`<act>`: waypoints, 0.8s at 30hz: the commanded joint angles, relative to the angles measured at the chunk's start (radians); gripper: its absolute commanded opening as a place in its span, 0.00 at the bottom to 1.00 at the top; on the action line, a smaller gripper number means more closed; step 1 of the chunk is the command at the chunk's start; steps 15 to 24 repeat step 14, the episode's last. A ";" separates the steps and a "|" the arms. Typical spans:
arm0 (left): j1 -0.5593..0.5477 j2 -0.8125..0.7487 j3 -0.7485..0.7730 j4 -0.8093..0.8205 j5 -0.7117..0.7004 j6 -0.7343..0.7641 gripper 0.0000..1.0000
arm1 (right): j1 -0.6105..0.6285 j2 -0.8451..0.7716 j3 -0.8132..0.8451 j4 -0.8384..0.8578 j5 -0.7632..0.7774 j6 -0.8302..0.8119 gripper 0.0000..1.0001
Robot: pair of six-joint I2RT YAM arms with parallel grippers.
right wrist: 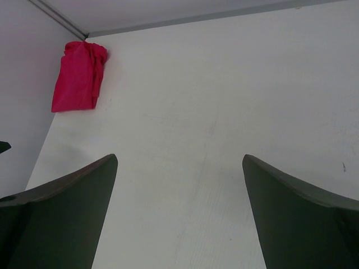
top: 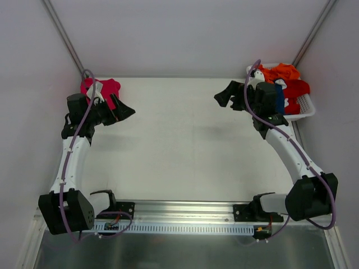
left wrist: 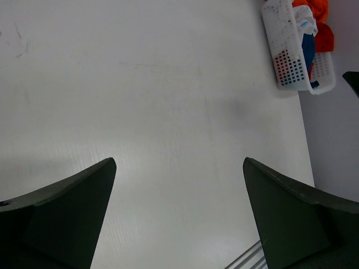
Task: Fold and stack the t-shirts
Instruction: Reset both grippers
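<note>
- The crimson-pink t-shirt [right wrist: 78, 78] lies bunched into a rough oblong in the far left corner of the surface [top: 185, 145].
- In the right wrist view its long axis runs along the surface's edge beside it. One short end points into the corner and the wider end points away from it.
- From above, the left arm [top: 76, 148] crosses in front of this shirt and hides part of it.
- The left hand [top: 124, 112] hangs just beside the shirt on its inner side, fingers spread wide and holding nothing.
- The white slatted basket [top: 304, 111] sits in the far right corner, well apart from the pink shirt.
- The orange t-shirt [top: 280, 72], the red t-shirt [top: 297, 88] and the dark blue t-shirt [top: 279, 98] are heaped in it, and their directions cannot be told.
- The right hand [top: 223, 96] hovers just left of the basket, fingers spread and holding nothing. Its wrist overlaps the basket's near left side.
</note>
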 commanded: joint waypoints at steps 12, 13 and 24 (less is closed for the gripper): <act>0.018 -0.032 0.054 0.008 0.098 0.052 0.99 | 0.005 -0.043 0.013 0.010 0.007 -0.024 0.99; 0.018 -0.043 0.049 0.008 0.087 0.050 0.99 | 0.005 -0.044 0.013 0.005 0.020 -0.026 1.00; 0.016 -0.054 0.043 0.009 0.066 0.043 0.99 | 0.005 -0.046 0.012 0.003 0.024 -0.029 0.99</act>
